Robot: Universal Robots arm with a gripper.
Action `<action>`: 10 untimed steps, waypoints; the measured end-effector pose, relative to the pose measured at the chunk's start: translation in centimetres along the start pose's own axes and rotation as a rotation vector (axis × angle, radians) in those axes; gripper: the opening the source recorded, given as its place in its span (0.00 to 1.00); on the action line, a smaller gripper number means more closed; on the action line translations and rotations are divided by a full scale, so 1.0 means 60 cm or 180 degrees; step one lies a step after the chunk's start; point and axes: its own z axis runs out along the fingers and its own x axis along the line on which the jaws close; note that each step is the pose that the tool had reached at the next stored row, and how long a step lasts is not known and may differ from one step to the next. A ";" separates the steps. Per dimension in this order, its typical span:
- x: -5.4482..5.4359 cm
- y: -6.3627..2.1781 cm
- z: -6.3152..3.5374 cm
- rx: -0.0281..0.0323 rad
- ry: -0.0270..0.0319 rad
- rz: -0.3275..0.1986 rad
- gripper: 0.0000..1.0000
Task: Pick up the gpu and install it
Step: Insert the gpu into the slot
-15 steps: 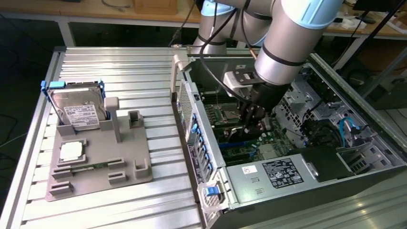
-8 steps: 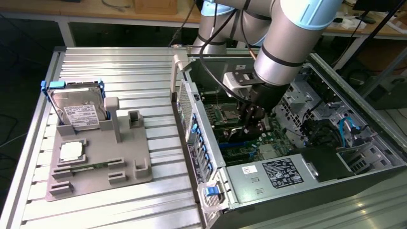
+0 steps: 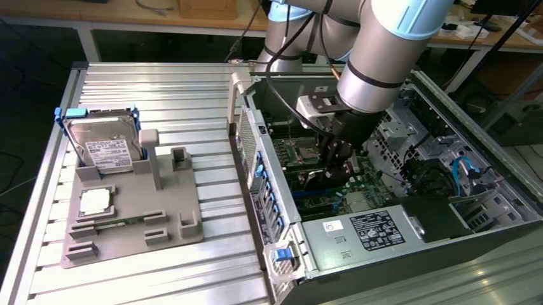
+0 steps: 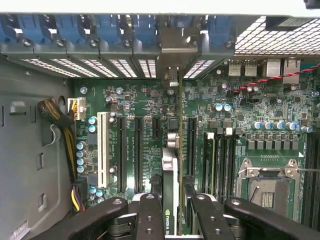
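Observation:
The gpu shows edge-on in the wrist view as a thin dark card with a silvery metal end. It stands upright over the green motherboard, in line with the long black expansion slots. My gripper is shut on it, one black finger on each side of the card. Whether the card's lower edge sits in a slot cannot be told. In the exterior view my gripper reaches down inside the open computer case, low over the board.
A grey fixture tray at the exterior view's left carries a silver hard drive in a blue frame, a square chip and a green memory stick. Inside the case are a power supply, a white slot, a processor socket and cable bundles.

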 end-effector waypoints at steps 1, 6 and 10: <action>0.000 0.000 0.000 0.0000 0.0001 0.0000 0.27; 0.000 0.003 0.001 0.0000 0.0000 0.0000 0.27; 0.000 0.005 0.001 0.0000 0.0001 0.0000 0.27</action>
